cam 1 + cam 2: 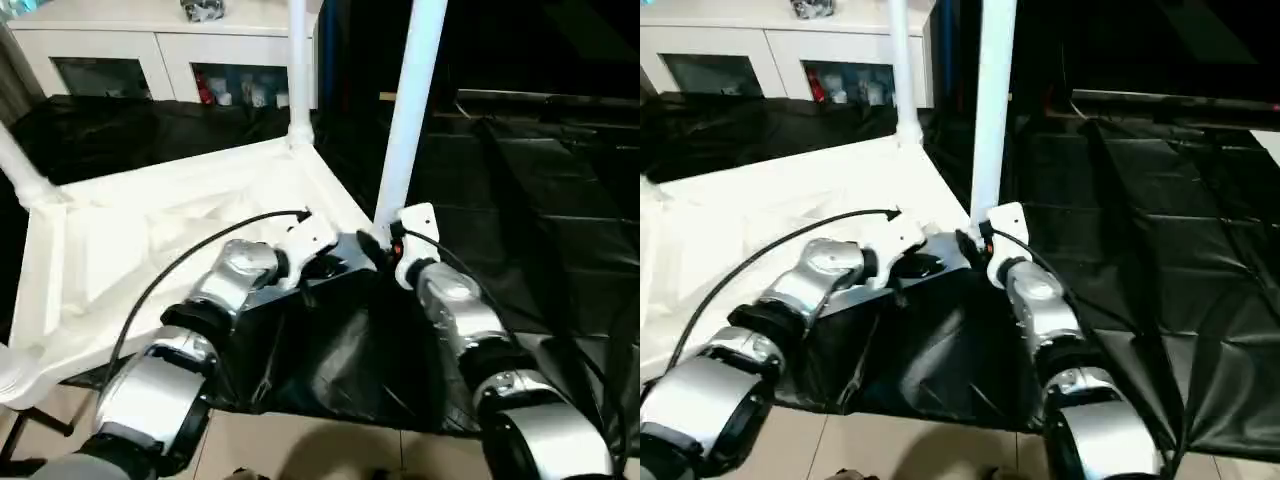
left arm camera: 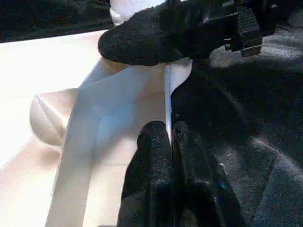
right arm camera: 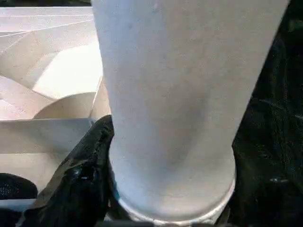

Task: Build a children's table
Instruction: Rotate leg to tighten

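We pinch the tabletop (image 1: 180,240) rim with the left gripper (image 2: 170,142), fingers pressed together on the thin wall, prob. to steady the inverted top w/ its ribbed underside up. The right gripper (image 1: 385,245) opens around the leg (image 1: 410,110) just above its base, upright at the corner socket right beside the left gripper, presumably for seating. Both forearms reach fwd, wrists converging. Another leg (image 1: 298,70) stands beyond both grippers.
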Robot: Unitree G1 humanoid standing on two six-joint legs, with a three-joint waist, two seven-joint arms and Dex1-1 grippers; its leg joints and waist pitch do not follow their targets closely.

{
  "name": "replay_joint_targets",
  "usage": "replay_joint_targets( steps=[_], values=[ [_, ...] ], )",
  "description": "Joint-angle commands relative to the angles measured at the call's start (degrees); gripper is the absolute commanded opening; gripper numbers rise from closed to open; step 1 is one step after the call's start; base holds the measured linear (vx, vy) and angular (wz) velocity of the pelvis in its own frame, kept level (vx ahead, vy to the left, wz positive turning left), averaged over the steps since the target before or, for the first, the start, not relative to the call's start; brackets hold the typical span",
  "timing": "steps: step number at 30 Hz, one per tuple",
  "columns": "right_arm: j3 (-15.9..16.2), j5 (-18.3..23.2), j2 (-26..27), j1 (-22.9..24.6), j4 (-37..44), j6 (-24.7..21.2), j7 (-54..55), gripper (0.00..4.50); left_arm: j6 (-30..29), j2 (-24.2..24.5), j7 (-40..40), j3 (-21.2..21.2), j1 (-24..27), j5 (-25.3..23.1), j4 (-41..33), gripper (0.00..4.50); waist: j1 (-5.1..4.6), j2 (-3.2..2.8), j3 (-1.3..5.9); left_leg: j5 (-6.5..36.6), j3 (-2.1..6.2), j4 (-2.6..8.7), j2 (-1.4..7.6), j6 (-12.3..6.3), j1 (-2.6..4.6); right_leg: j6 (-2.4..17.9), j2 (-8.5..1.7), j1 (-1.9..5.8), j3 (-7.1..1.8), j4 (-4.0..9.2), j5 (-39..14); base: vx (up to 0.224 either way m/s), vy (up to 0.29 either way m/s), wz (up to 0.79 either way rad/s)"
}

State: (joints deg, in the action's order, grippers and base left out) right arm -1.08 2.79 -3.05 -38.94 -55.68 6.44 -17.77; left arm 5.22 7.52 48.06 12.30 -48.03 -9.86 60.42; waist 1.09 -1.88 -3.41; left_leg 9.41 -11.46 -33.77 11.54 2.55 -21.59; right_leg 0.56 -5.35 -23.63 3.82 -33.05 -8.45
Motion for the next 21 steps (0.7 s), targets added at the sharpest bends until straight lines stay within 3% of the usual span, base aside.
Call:
replay_joint_targets(
  steps=[1, 6, 11, 13, 18, 21],
  values=[
    [1.98, 0.97, 2.89, -0.79, -0.10, 1.65, -7.02, 3.45, 2.53, -2.38, 1.28, 1.41, -0.55, 0.31, -0.55, 0.00, -0.13, 0.26, 4.16, 21.27, 0.96, 4.30, 1.19, -1.70, 1.09, 12.20, -2.71, 2.36, -1.74, 4.35, -20.28, 0.000, 0.000, 0.00],
    [4.06, 1.05, -0.90, -0.13, 1.20, 4.05, -16.50, 4.00, 4.34, 0.10, 5.90, 1.44, 0.69, 1.02, -1.27, 0.00, 0.06, 0.25, 4.34, 19.73, 0.83, 4.14, 1.28, -2.79, 0.88, 13.26, -2.70, 2.72, -1.71, 4.04, -17.47, 0.000, 0.000, 0.00],
    [5.41, 2.93, -5.50, 1.91, 5.01, 2.73, -30.10, 4.00, 6.30, 2.75, 14.71, 0.32, 1.59, 3.68, -1.71, 0.00, 0.86, 0.30, 4.67, 15.26, 0.50, 3.67, 1.45, -4.85, 0.45, 15.38, -2.59, 3.21, -1.59, 3.13, -11.50, 0.000, 0.000, 0.00],
    [6.43, 2.97, -7.25, 2.67, 6.35, 2.97, -35.48, 4.00, 6.45, 3.89, 18.57, 0.19, 1.81, 4.59, -2.29, 0.00, 1.33, 0.27, 4.56, 14.92, 0.32, 3.59, 1.61, -5.67, 0.70, 16.02, -2.56, 2.89, -1.64, 3.14, -10.46, 0.000, 0.000, 0.00],
    [9.55, 3.66, -10.69, 4.17, 9.30, 0.43, -47.46, 4.00, 7.04, 6.50, 25.07, 0.50, 1.57, 4.99, -2.03, 0.00, 1.78, 0.22, 4.38, 16.33, 0.53, 3.91, 1.76, -4.92, 0.80, 15.67, -2.51, 3.05, -1.51, 3.26, -13.52, 0.000, 0.000, 0.00],
    [11.30, 3.11, -12.15, 4.81, 10.02, -0.39, -52.12, 4.00, 7.57, 7.79, 27.44, 0.66, 1.11, 4.93, -1.41, 0.00, 2.00, 0.20, 4.22, 18.51, 0.56, 4.13, 2.01, -3.56, 1.10, 15.08, -2.70, 2.63, -1.69, 3.44, -16.56, 0.000, 0.000, 0.00]
  ],
)
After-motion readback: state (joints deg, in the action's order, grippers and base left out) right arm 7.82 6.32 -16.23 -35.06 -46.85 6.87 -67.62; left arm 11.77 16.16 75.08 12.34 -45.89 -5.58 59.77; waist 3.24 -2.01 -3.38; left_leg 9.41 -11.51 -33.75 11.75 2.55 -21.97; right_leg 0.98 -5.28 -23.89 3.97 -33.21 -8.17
